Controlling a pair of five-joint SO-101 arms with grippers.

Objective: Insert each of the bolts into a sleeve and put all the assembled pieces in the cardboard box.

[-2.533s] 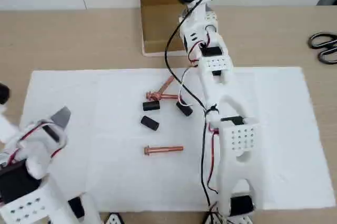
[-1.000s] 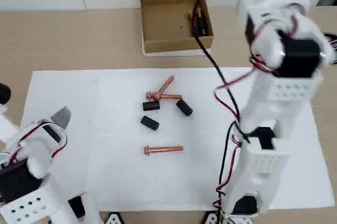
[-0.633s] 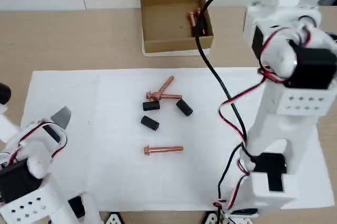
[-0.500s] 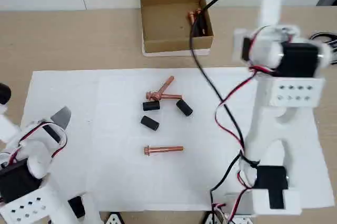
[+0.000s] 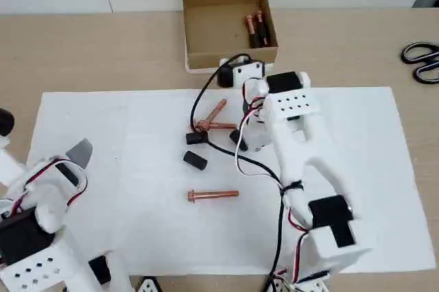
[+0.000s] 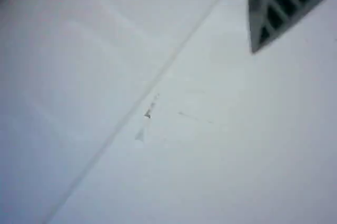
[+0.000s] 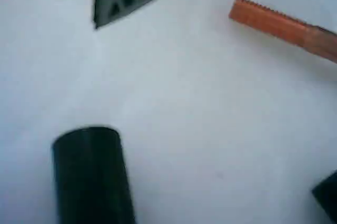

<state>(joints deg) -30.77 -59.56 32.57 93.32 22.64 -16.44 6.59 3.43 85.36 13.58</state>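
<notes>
On the worktop (image 5: 103,45), a white sheet (image 5: 137,237) beneath nearly everything. Beyond the sheet's far edge, the cardboard box (image 5: 206,31), open on top, with two bolts already in sleeves (image 5: 257,30) lying side by side along its right wall. On the sheet, three loose bolts: a crossed pair of bolts (image 5: 211,120) near the middle, heads touching, and a third bolt (image 5: 213,196) alone, nearer the arms' bases. Also three loose sleeves: one sleeve (image 5: 197,138) just beside the crossed heads, a second sleeve (image 5: 195,160) a little nearer the bases, a third sleeve (image 5: 237,140) half hidden under the right arm. Low over the sheet next to that third sleeve, the right tool (image 5: 251,133); from its wrist, a black sleeve (image 7: 90,179) and a bolt's threaded end (image 7: 279,24) close by; impossible to tell whether apart or together. Over the sheet's left side, the left tool (image 5: 77,158), well apart from every bolt and sleeve; likewise impossible to tell apart from together. Near the worktop's right edge, scissors (image 5: 420,55).
</notes>
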